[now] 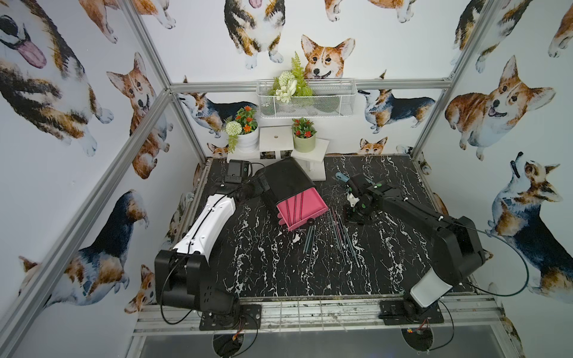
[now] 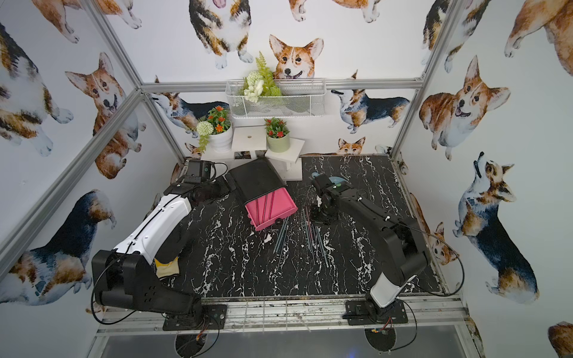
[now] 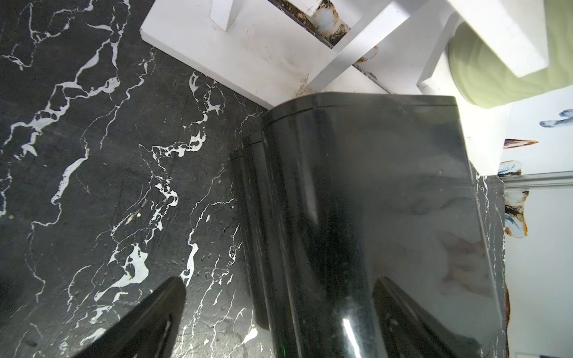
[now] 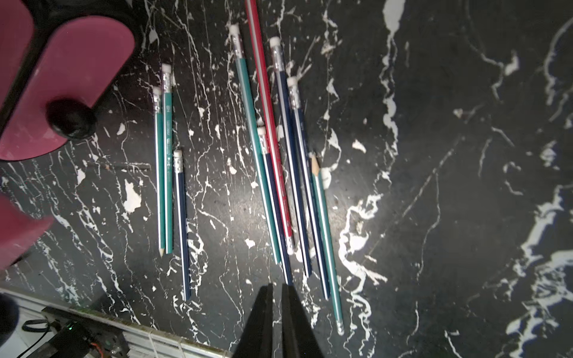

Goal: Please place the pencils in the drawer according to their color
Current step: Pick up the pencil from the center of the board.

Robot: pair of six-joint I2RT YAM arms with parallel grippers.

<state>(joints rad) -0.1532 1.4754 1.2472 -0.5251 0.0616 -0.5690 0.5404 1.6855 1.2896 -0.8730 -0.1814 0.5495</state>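
The drawer (image 1: 283, 181) is a black chest that stands askew at the back of the marble table. Its top pink tray (image 1: 305, 210) is pulled out and holds three red pencils (image 1: 294, 207). Loose pencils (image 1: 339, 231) lie in front of it: a teal pair (image 4: 164, 173), a dark blue one (image 4: 181, 223), and a fan of teal, dark blue and one red (image 4: 269, 117). My right gripper (image 4: 277, 288) hovers at the fan's end, shut to a slit with nothing between the jaws. A dark pencil's end meets one fingertip (image 4: 290, 289). My left gripper (image 3: 279, 279) stands open, straddling the chest's rear corner.
A white stand (image 1: 276, 139) with flower pots (image 1: 304, 143) sits right behind the chest. A wire basket (image 1: 305, 99) hangs on the back wall. Behind the right arm lies a blue object (image 1: 340, 177). Along the front runs the metal rail (image 1: 310, 313).
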